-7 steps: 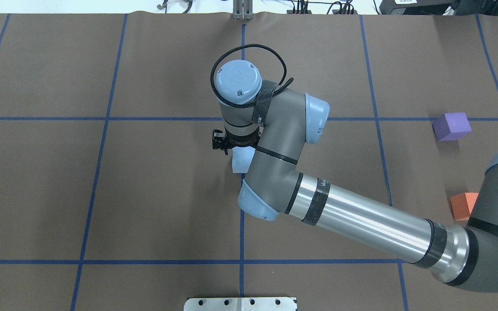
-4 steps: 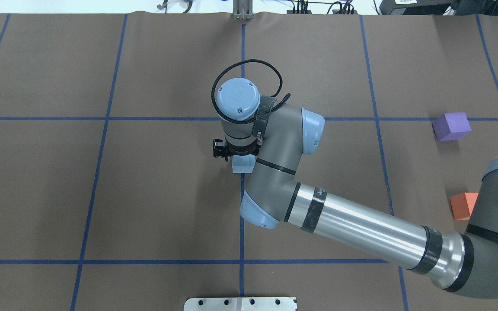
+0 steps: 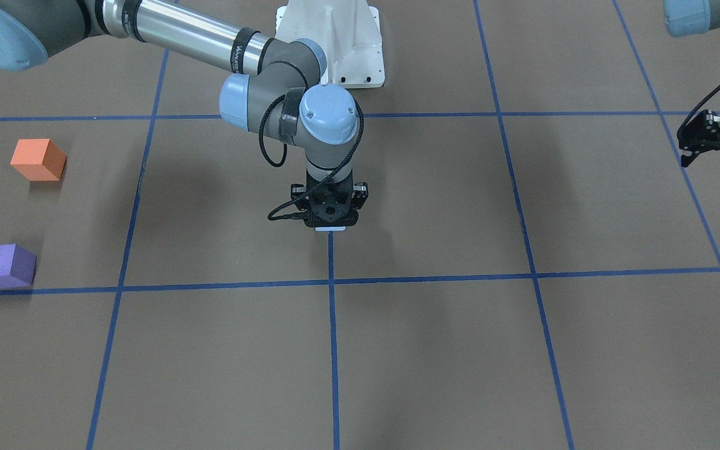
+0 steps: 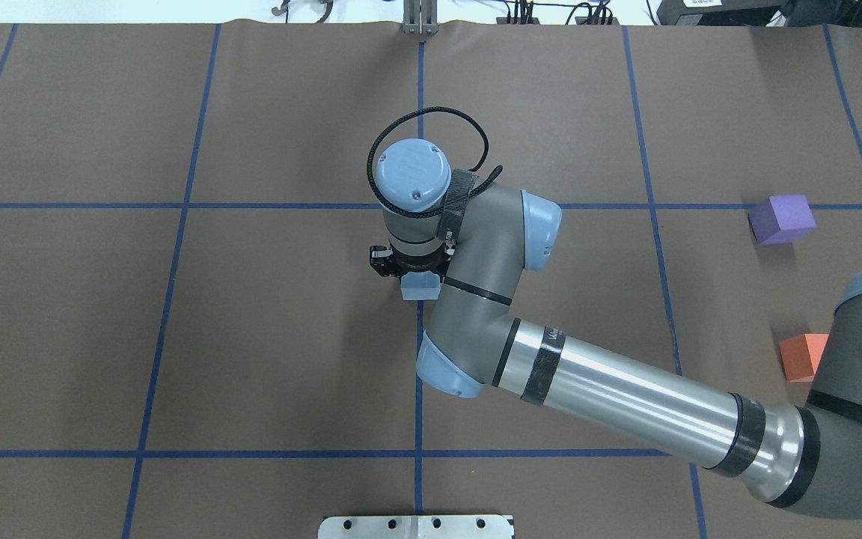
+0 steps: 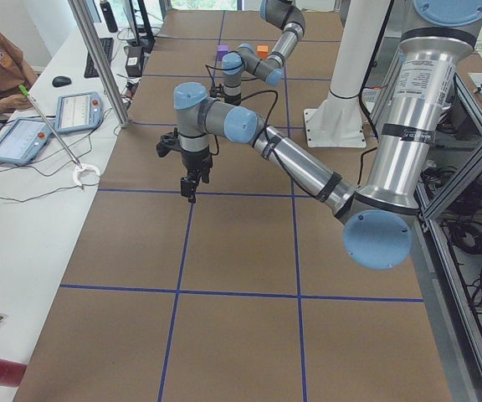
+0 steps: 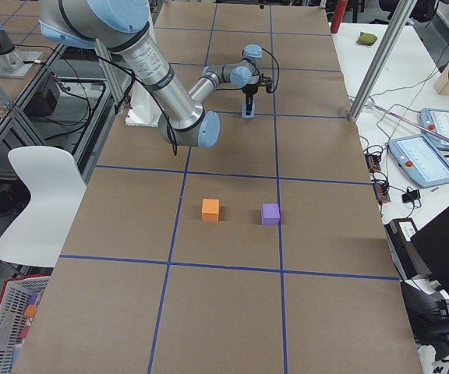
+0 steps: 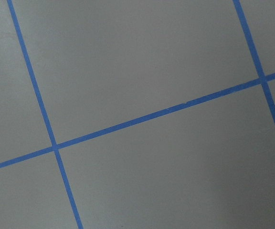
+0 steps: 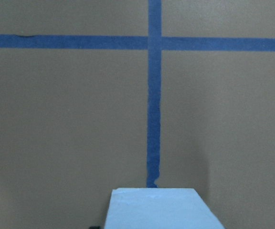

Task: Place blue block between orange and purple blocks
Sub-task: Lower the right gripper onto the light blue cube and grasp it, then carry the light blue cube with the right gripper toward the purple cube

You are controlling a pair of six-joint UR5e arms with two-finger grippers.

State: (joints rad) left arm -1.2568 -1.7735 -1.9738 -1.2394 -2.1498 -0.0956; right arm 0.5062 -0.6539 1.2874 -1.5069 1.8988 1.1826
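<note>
**Right arm poised over the blue block at mid-worktop**

White lettering on a black band of the right arm's forearm is too small to read. That arm stretches from the robot's right side to the middle of the worktop (image 4: 289, 337), its wrist turned straight down. The right gripper (image 3: 329, 215) stands directly over the blue block (image 4: 421, 287), low upon it. Its jaws are partly open; I cannot tell whether they are closing. The block lies on a blue tape line, well apart from the orange block (image 3: 37, 159) and the purple block (image 3: 4, 265) at the robot's right end. The left gripper (image 5: 190, 194) hangs above bare worktop, pointing down, its jaws open.
</note>
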